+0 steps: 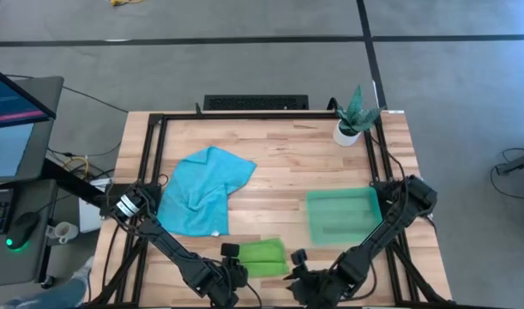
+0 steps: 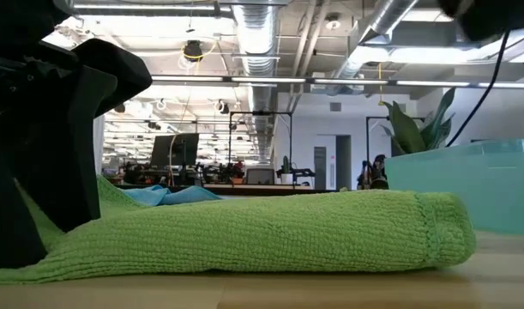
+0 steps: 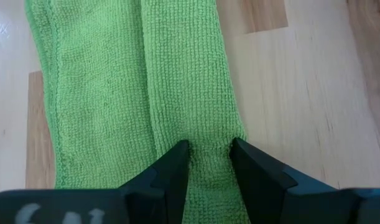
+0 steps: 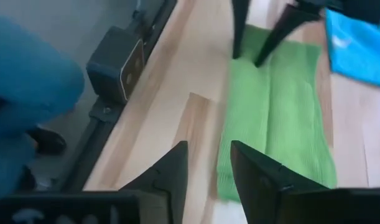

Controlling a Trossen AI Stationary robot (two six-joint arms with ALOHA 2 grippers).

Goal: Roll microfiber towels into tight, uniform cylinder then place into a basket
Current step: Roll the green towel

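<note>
The lime green microfiber towel, folded into a flat rectangle with its near edge turned over in a strip, lies at the near edge of the pale wooden tabletop, between the two arms. The left tool pinches one end of the strip between its fingers, closed on the fabric. The right tool hovers just beside the other end, fingers parted, holding nothing. The crumpled turquoise blue towel lies farther back (left side), the translucent green plastic basket to the right.
</note>
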